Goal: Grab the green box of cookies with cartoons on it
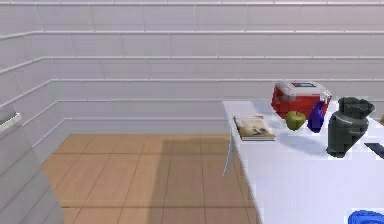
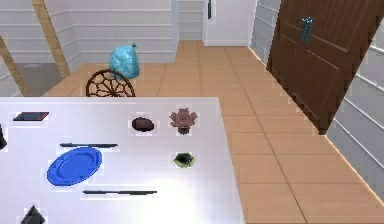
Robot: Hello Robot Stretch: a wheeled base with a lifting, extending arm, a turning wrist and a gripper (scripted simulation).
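A white table stands at the forward view's right. On it lie a flat book-like thing, a green apple, a red and white box-like appliance, a blue bottle and a dark jug. In the arm side view the same white table carries a blue plate, a dark round thing, a brownish flower-shaped thing and a small dark green thing.
White panelled walls stand behind a wooden floor. In the arm side view a chair back with a light blue bag stands beyond the table. A dark wooden door is at the right, tiled floor before it.
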